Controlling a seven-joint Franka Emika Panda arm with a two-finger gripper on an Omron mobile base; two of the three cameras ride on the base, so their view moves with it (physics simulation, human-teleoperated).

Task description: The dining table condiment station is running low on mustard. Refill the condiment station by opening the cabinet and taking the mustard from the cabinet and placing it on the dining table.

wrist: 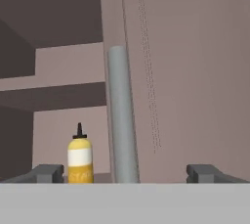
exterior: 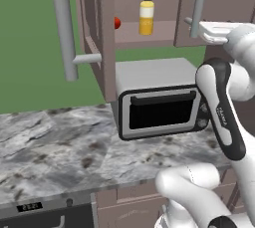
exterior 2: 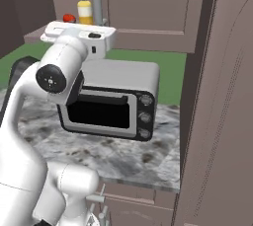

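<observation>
Looking along the hand, I see the jaws (wrist: 125,173) spread wide and empty, short of the handle (wrist: 122,115); the mustard (wrist: 80,160) stands on the cabinet (exterior: 144,34) shelf.

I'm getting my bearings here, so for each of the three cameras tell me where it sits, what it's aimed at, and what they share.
Left base view: behind the arm's left, facing the open cabinet, mustard and microwave; arm at right.
Right base view: behind its right, same scene; arm at left.
Hand view: on the hand, looking past the open gripper at a cabinet handle.
All three share the mustard.
</observation>
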